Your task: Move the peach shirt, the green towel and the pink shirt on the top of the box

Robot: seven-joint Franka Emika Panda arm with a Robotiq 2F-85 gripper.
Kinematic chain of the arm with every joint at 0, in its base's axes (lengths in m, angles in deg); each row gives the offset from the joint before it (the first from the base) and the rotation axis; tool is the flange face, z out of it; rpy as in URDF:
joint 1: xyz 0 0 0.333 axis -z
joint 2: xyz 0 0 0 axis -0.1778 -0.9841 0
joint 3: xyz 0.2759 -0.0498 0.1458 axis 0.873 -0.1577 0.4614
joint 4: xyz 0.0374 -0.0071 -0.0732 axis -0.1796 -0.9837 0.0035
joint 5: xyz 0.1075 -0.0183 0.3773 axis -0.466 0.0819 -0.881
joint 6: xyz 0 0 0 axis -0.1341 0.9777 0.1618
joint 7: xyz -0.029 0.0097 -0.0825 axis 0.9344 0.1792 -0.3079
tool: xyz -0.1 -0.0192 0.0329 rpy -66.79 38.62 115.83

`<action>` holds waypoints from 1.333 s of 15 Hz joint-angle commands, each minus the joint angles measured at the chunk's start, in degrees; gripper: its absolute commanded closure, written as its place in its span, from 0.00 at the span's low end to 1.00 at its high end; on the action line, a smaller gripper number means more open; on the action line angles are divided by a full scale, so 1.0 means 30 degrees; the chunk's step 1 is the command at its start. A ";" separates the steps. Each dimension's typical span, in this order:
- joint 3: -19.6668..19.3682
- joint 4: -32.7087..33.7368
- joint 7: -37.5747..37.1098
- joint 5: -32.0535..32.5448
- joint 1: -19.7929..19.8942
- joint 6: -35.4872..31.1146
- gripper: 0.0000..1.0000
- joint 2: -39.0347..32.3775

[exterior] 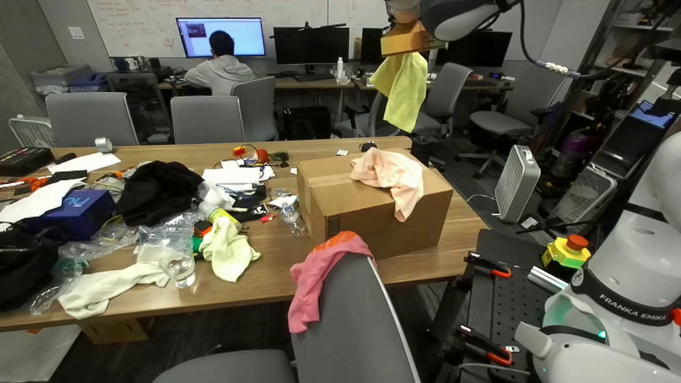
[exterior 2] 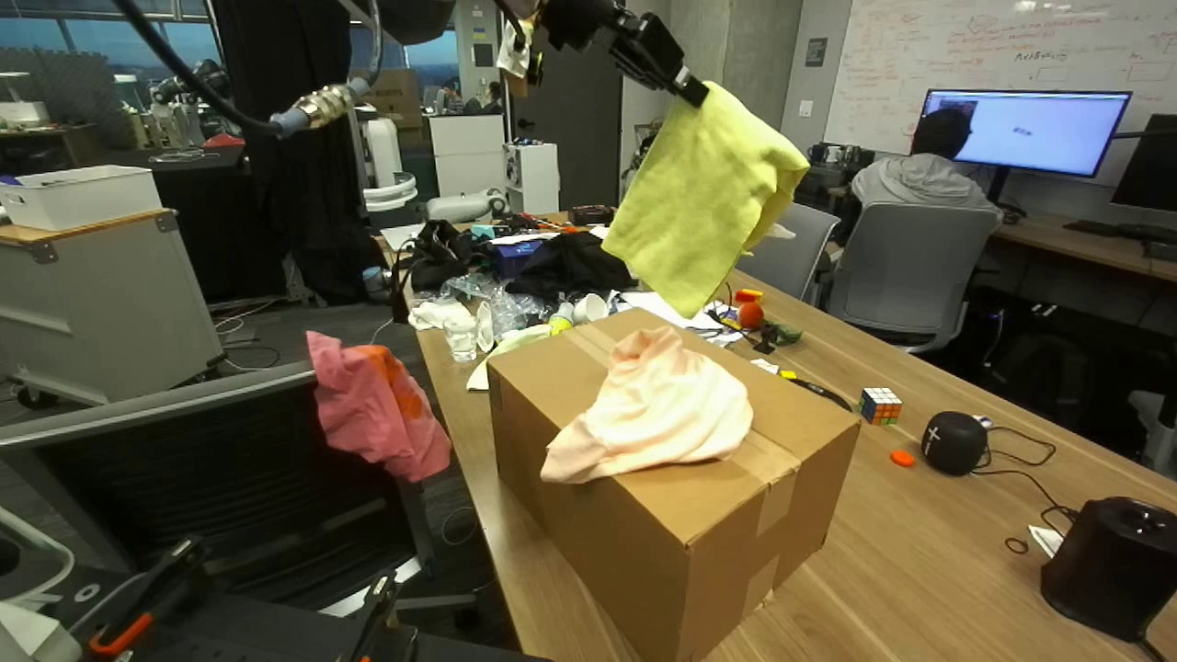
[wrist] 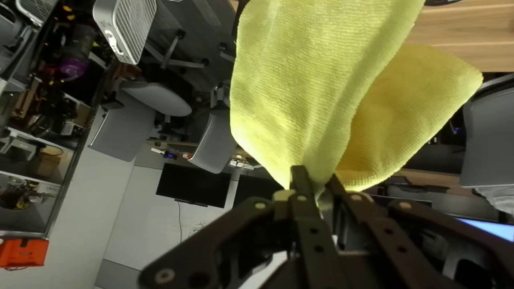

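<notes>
The arm (exterior: 460, 21) reaches in high above the table (exterior 2: 956, 570), and in an exterior view the gripper (exterior 2: 691, 90) slants downward. Its 2 fingers (wrist: 302, 184) are clenched on a gathered end of the green towel (wrist: 297, 88), which hangs from them in loose folds, higher than the box (exterior: 383, 234) and touching neither it nor the peach shirt (exterior: 391, 173). That shirt lies crumpled on the box's top, 1 end drooping over the long edge on the side of the chair (exterior: 351, 314); bare cardboard shows to either side. A strip of tabletop runs between the box and the table's chair-side edge, with more room along the opposite side, near a puzzle cube (exterior 2: 880, 407) and a round black speaker (exterior 2: 954, 442). The pink shirt (exterior: 314, 287) is draped over the chair's back, apart from the box. The arm's upper part is cut off in both exterior views, and at a tan block (exterior: 407, 41) by the wrist the fingertips cannot be made out. In the wrist view the towel runs out of frame; whether it hangs directly over the box I cannot tell.
</notes>
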 commanded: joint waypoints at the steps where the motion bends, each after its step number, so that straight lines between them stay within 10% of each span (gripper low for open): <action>1: -0.0612 -0.1003 0.1604 -0.0112 0.0203 -0.0716 0.55 0.0942; 7: -0.1319 -0.3152 0.6533 -0.1555 0.0209 -0.1711 0.09 0.2738; 8: 0.0092 -0.2779 0.5509 -0.2178 -0.0942 -0.0699 0.02 0.1131; 20: 0.5542 -0.7235 1.0222 -0.9410 -0.6266 -0.1278 0.00 0.1359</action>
